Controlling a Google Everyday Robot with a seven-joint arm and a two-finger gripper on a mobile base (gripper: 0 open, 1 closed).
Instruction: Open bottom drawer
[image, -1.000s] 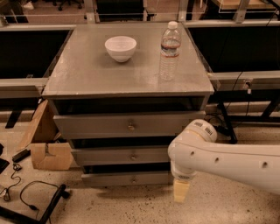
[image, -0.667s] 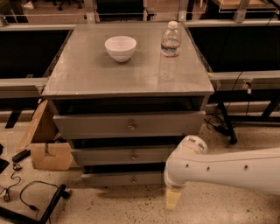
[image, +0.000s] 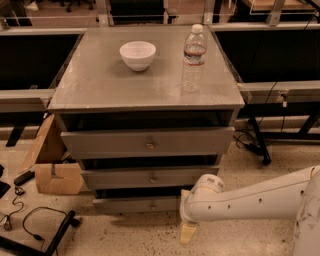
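Note:
The bottom drawer (image: 135, 204) is the lowest of three grey fronts in the cabinet (image: 145, 90), a slim panel close to the floor, sticking out slightly less than the two drawers above it. My white arm (image: 250, 200) reaches in from the right, low over the floor. My gripper (image: 187, 233) points down just in front of the drawer's right end, with its cream tip near the floor. The arm's wrist covers that right end of the panel.
A white bowl (image: 137, 54) and a clear water bottle (image: 193, 58) stand on the cabinet top. A cardboard box (image: 55, 165) leans at the cabinet's left. Black cables (image: 30, 225) and a dark bar (image: 55, 237) lie on the floor at left. Desk legs (image: 257, 140) stand at right.
My arm has swung left and lower, bringing the gripper down from in front of the cabinet's right side to the front of the bottom drawer's right end. The drawers have not moved.

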